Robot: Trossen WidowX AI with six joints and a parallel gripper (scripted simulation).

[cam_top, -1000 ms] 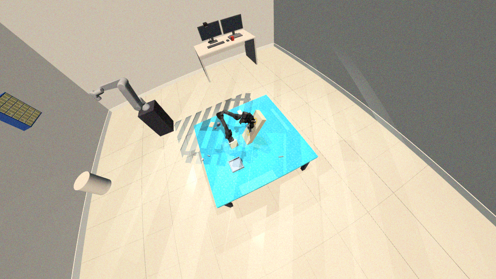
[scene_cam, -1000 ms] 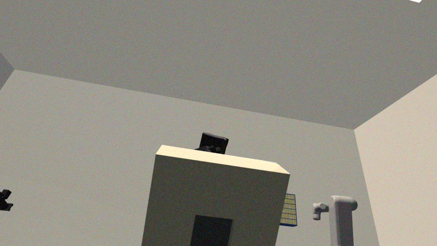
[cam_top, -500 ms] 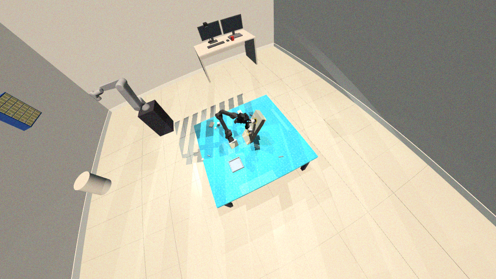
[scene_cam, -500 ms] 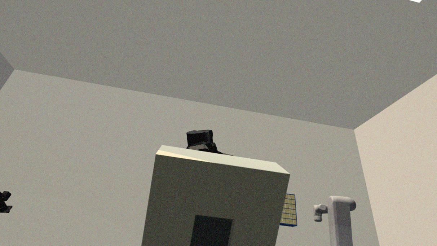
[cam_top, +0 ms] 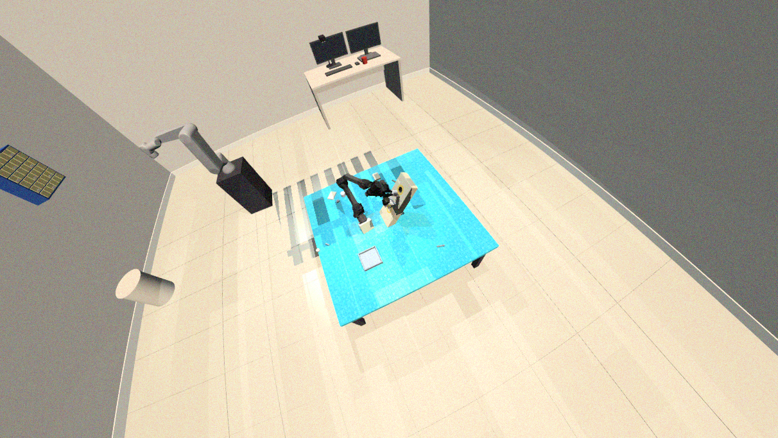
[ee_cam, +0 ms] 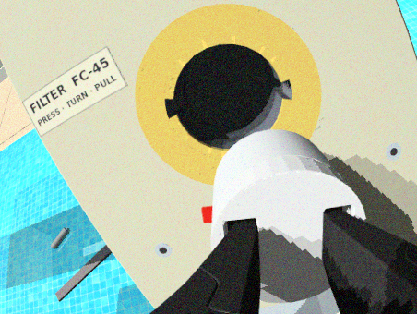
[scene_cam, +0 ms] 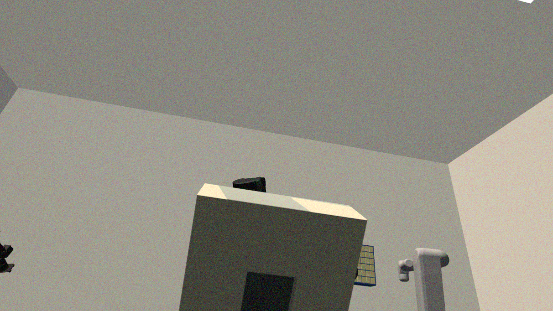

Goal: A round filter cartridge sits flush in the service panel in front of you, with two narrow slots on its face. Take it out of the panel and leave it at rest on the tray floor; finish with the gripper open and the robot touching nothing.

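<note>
The white round cartridge (ee_cam: 288,191) is out of the service panel (ee_cam: 125,199) (cam_top: 406,182) (scene_cam: 224,239). In the wrist view it stands in front of the panel face, just below the round dark hole (ee_cam: 221,92) with its yellow ring. My gripper (ee_cam: 286,224) is shut on the cartridge, with its two black fingertips in the slots. The far end of the cartridge is hidden, so I cannot tell its exact gap to the panel. The tray (cam_top: 373,266) stands on the table, away from the panel, with nothing visible in it.
A small red mark (ee_cam: 207,214) shows beside the cartridge's left side. A grey bar (ee_cam: 83,274) and a short peg (ee_cam: 60,237) lie on the blue table past the panel's edge. My arm (cam_top: 350,198) reaches from its base to the panel.
</note>
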